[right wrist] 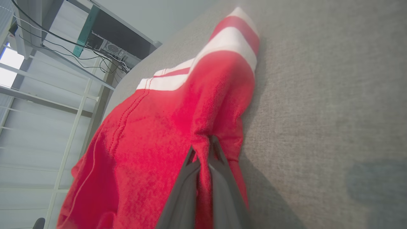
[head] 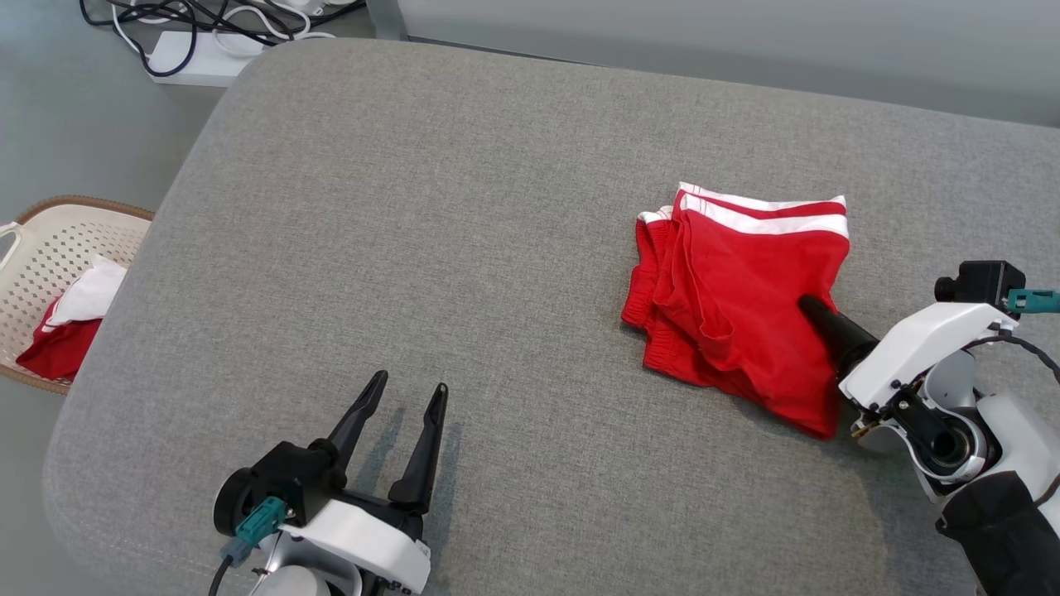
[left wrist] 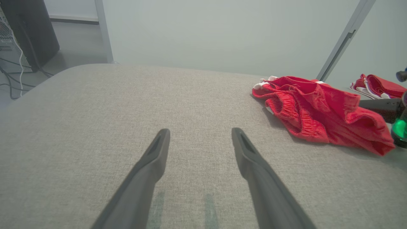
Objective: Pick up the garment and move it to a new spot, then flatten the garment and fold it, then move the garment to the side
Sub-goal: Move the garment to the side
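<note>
Red garment (head: 737,306) w/ white stripes along its far hem lies crumpled and partly folded on the right half of the grey padded surface (head: 464,248), well in from the edges, w/ its elastic waistband bunched toward the robot's left. Right gripper (head: 807,305) comes in low from the near right, its fingers (right wrist: 222,187) pressed together and clamped on a pinch of the garment's red fabric nr its right-hand edge. In the right wrist view a ridge of cloth is squeezed btwn the tips, w/ fabric puckered around them. Most of the garment rests on the surface. Left gripper (head: 410,385) sits at the near left of the surface, well apart from the garment, fingers spread wide w/ nothing btwn them; can't tell if the tips touch the surface or hang just above it. Off the surface's left edge a pale basket (head: 50,248) holds red and white cloth (head: 70,323). A power strip (head: 199,50) w/ cables lies on the floor at the far left.
</note>
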